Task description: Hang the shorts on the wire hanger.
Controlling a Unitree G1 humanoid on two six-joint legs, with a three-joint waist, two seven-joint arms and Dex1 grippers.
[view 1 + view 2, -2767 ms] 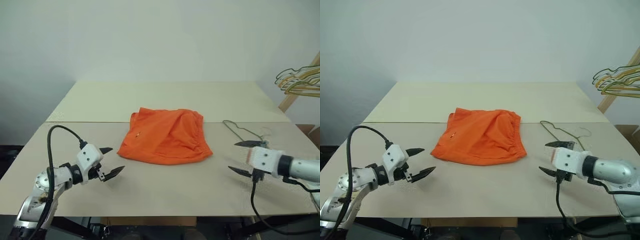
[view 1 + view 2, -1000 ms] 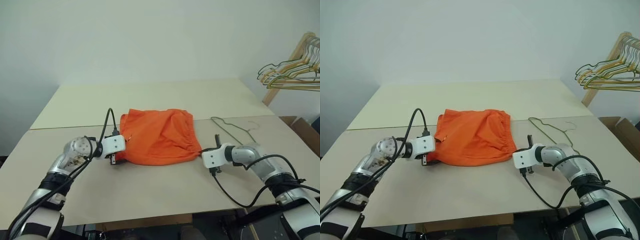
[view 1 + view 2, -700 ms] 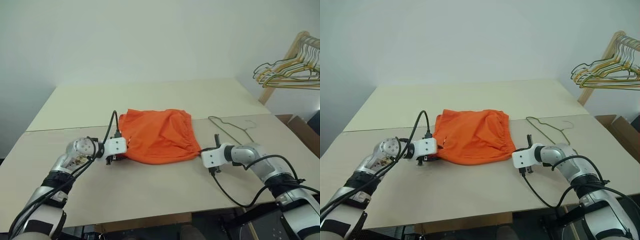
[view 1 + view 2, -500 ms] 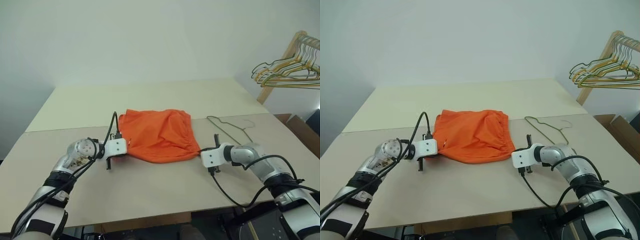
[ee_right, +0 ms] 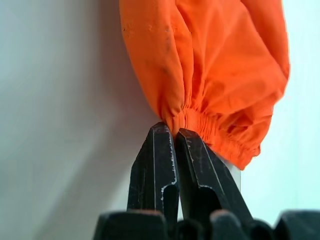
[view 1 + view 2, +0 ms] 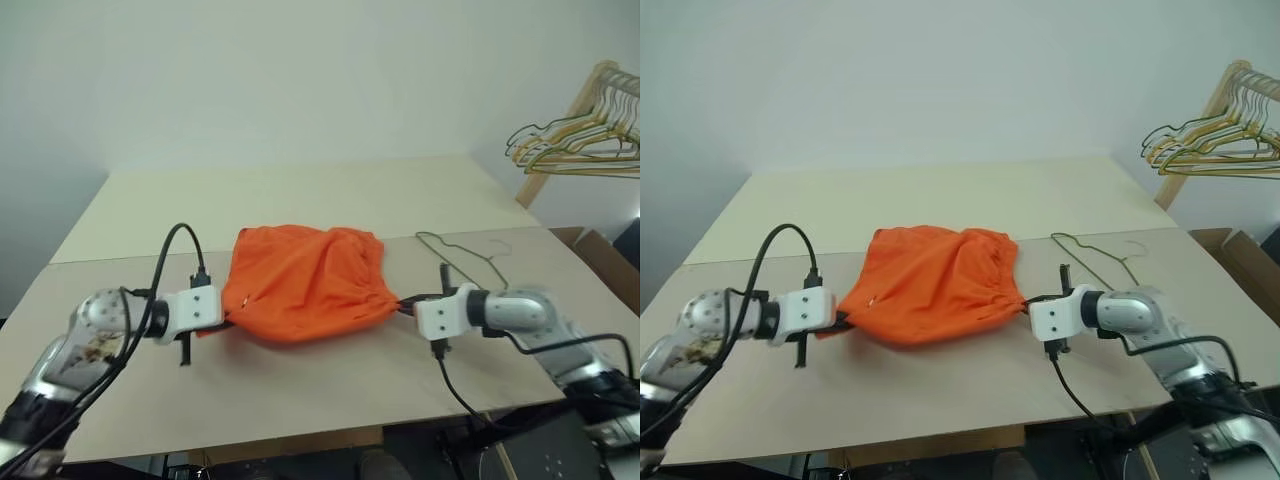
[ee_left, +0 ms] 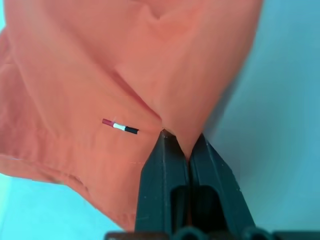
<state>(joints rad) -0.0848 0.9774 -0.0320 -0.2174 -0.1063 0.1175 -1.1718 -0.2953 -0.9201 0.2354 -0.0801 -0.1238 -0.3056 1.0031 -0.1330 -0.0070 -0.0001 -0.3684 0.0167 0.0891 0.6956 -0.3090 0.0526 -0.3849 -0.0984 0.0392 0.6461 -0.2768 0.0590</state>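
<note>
Item: bright orange fabric shorts (image 6: pixel 300 285), on the beige table (image 6: pixel 300 380), pinched at 2 corners by left gripper (image 7: pixel 177 142) and right gripper (image 5: pixel 172 131), jaws clamped. Thin dark wire hanger (image 6: pixel 462 255) lies beside. Risk: shallow pinches slipping off.

Orange shorts (image 6: pixel 300 282) stretched out, wire hanger (image 6: pixel 462 258) flat beside them.

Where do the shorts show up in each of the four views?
Left eye view: shorts at table centre, stretched between both grippers.
Right eye view: shorts at centre, slightly further left.
Left wrist view: orange cloth across the upper part, pinched by the left gripper.
Right wrist view: gathered waistband pinched by the right gripper.
Shared landmark: the small tag, also.
</note>
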